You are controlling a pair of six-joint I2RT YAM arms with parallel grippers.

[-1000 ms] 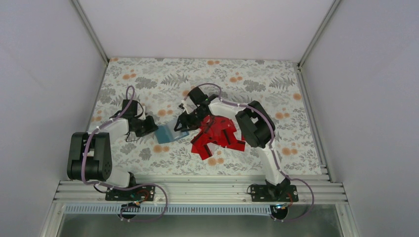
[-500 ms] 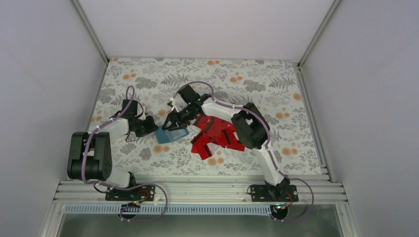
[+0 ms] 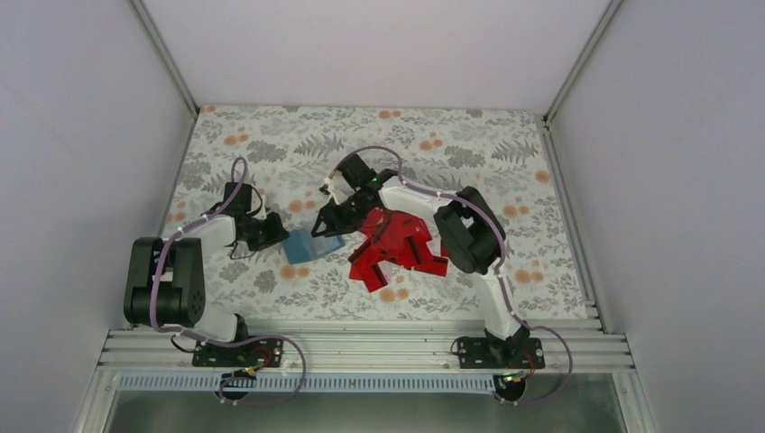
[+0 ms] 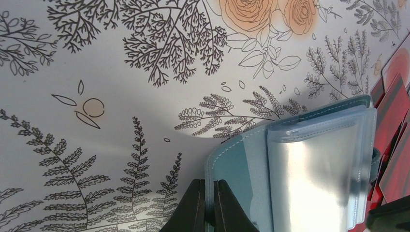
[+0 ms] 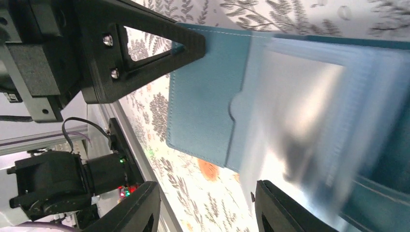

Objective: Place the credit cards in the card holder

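The teal card holder (image 3: 305, 245) lies open on the floral table, left of the pile of red credit cards (image 3: 397, 248). My left gripper (image 3: 275, 236) is shut on the holder's left cover edge; in the left wrist view its fingertips (image 4: 209, 205) pinch the stitched edge of the holder (image 4: 241, 169), whose clear sleeves (image 4: 314, 174) lie to the right. Red cards (image 4: 394, 116) show at that view's right edge. My right gripper (image 3: 327, 225) hovers over the holder's right side, open and empty. In the right wrist view the right gripper (image 5: 205, 208) spans the holder (image 5: 208, 92) and its blurred sleeves (image 5: 309, 111).
The left gripper's black finger (image 5: 145, 48) shows in the right wrist view, touching the holder's corner. The table's metal rail (image 3: 361, 347) runs along the near edge. White walls enclose the table on three sides.
My right gripper swung left over the holder, then drew back slightly right. The left gripper kept its hold on the cover. The red pile has not moved.
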